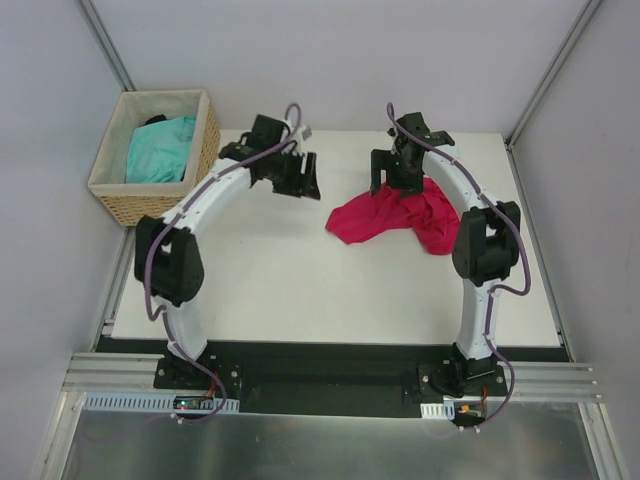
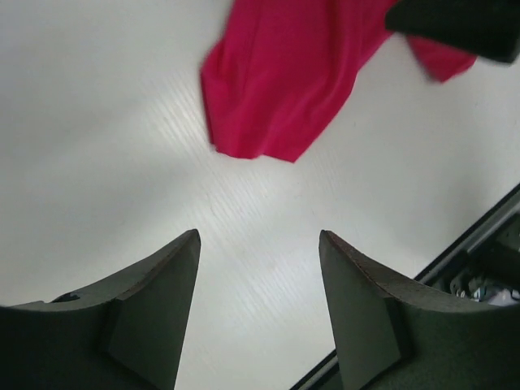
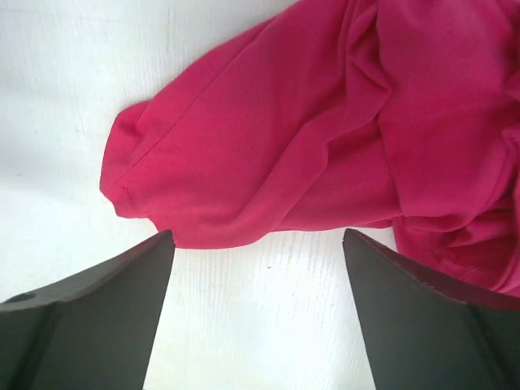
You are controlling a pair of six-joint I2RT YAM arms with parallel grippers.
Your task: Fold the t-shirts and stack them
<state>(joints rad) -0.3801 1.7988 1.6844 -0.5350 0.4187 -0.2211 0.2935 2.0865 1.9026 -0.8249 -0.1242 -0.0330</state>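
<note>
Container: we see one woven wicker basket (image 1: 140, 205), standing at the far left corner of the surface (image 1: 300, 290), close to the left wall.
In the basket: the turquoise t-shirt (image 1: 160, 148) lies bunched up and unfolded, filling most of the inside and leaning toward the right wall of the basket.
Also in the basket: a small dark thing (image 1: 152, 121) shows at the far rim, behind the turquoise fabric. We cannot tell what it is.
Outside the basket: the crimson-pink t-shirt (image 1: 390, 215) lies crumpled on the far right part of the surface, well apart from the basket.
Cover: the right arm (image 1: 487, 245) hides the shirt's right edge in the top view.
Left jaws: released and empty. They hang between the basket and the crimson-pink t-shirt, with only bare surface between the two fingers.
Left wrist view: a rumpled corner of the crimson-pink t-shirt (image 2: 284, 81) lies ahead of the tips and does not touch them.
Right jaws: released wide and empty. In the top view they sit over the far edge of the crimson-pink t-shirt.
Right wrist view: the shirt (image 3: 325, 146) spreads in soft folds just beyond the tips. Its near edge lies close to both fingers, and white surface shows in the gap between them.
</note>
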